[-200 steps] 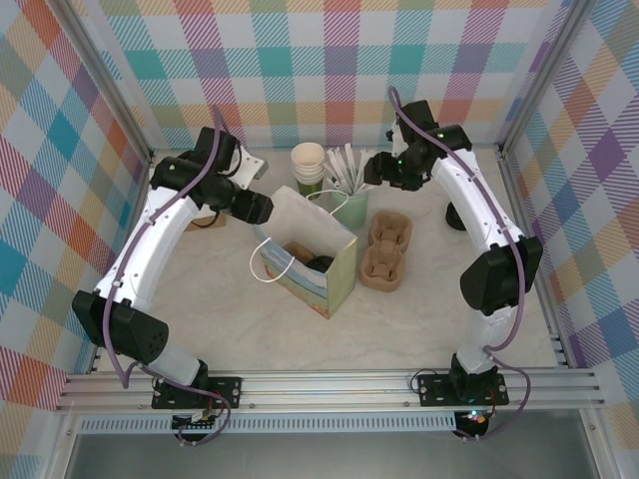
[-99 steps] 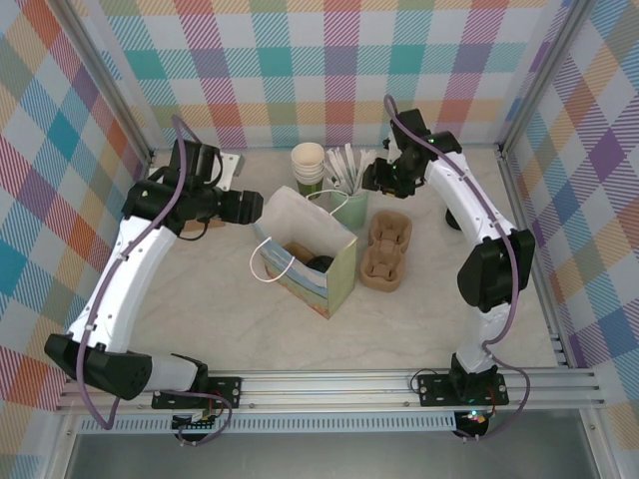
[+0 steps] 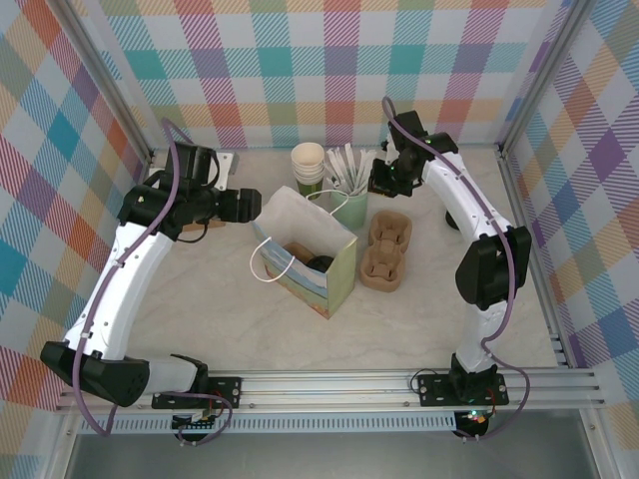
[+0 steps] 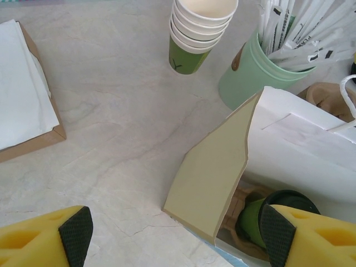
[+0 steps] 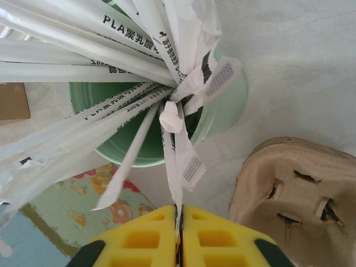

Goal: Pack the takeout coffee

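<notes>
Coffee in bag; right claw pinched on a stirrer

Top external view. Paper bag [image 3: 321,261] stands open-mouthed on the worktop [image 3: 220,309]. Takeout coffee [image 3: 319,263] sits inside the bag, black lid up, next to a brown carrier piece. Left claw [image 3: 243,206] hangs just off the bag's left upper corner, not touching it. Stack of lidless cups [image 3: 309,165] and mint-green cup of stirrers [image 3: 349,205] stand just beyond the bag's far edge. Right claw [image 3: 377,178] is over the stirrer cup. Pulp cup carriers [image 3: 385,249] lie just right of the bag.

Left wrist view. Left claw [image 4: 175,233] is spread wide with nothing between its black pads [image 4: 75,236]; one finger is out over the bare worktop, the other over the bag's mouth. Takeout coffee [image 4: 281,204] is down in the bag, lid on, olive side showing, seated in the brown carrier. Bag's olive side panel [image 4: 211,178] leans outward. Cup stack [image 4: 197,33] and stirrer cup [image 4: 250,75] are past the bag; a cardboard tray of white napkins [image 4: 22,100] lies well apart from the bag.

Right wrist view. Right claw [image 5: 179,236] has its yellow fingers pressed together on the lower end of one wrapped stirrer [image 5: 176,194] that hangs out of the stirrer cup [image 5: 219,114]. The bag's flowered side [image 5: 67,222] lies below the cup's rim; a pulp carrier [image 5: 300,183] lies on the cup's other side.
</notes>
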Motion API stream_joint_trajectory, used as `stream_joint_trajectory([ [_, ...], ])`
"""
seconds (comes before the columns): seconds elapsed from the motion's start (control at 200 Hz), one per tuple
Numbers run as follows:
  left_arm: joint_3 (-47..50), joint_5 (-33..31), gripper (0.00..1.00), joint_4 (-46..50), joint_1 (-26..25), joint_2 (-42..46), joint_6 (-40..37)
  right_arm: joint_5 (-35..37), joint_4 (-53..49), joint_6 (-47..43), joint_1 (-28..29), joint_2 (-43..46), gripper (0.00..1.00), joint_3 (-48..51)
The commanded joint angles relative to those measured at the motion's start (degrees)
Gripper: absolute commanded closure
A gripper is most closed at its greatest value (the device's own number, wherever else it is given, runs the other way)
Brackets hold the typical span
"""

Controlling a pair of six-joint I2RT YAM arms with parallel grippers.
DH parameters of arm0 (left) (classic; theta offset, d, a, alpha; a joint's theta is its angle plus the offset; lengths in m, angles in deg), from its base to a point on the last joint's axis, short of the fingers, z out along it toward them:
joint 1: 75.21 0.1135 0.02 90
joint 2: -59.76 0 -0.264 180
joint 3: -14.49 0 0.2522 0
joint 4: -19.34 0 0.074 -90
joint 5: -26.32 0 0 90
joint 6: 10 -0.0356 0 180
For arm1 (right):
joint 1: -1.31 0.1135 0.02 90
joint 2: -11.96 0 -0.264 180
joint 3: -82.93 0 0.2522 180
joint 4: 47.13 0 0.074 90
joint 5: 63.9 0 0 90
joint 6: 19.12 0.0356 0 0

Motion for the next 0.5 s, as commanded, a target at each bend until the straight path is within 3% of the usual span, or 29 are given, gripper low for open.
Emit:
stream_joint_trajectory([
  [0.0,0.7,-0.9,0.19,-0.7,0.6,1.5,0.5,-0.5,0.0,-1.2,-0.2,1.3,0.94,0.2],
  [0.495,2.1,-1.0,0.18,-0.8,0.6,3.2,0.5,-0.7,-7.4,-6.5,-0.2,7.4,0.96,-5.1],
])
